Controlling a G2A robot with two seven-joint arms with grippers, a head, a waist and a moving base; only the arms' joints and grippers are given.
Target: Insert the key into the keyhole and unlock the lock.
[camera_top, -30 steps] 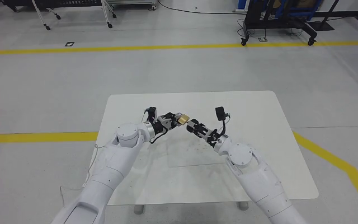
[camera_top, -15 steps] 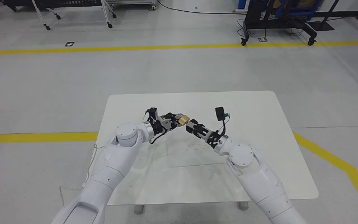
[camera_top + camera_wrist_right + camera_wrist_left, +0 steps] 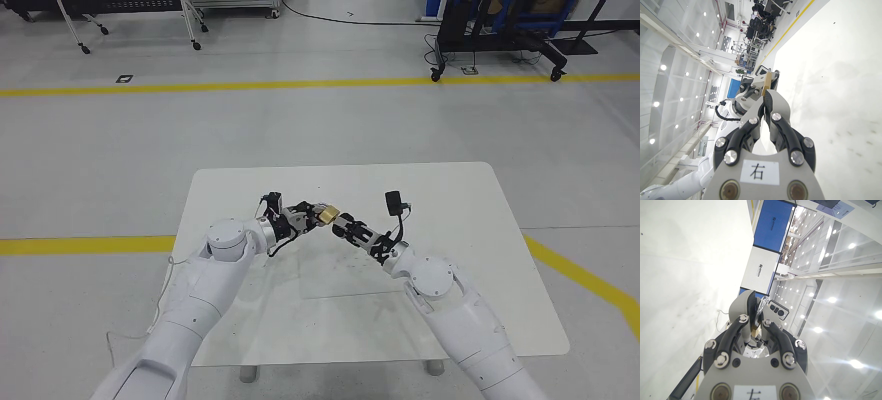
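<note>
The brass lock (image 3: pixel 768 81), with a silver shackle (image 3: pixel 769 70) at one end, is hanging above the middle of the white table (image 3: pixel 450 200). The left gripper (image 3: pixel 310 213) is clamping its body between narrowed fingers. The right gripper (image 3: pixel 764 102) is touching the lock's other end with fingers almost together; they are pinching a thin key.

Elbows out, both arms angle inward to meet tip to tip, the left gripper (image 3: pixel 311 213) clamped on the lock (image 3: pixel 324 212), the right gripper (image 3: pixel 339 223) pinched shut on the key (image 3: pixel 761 306).
</note>
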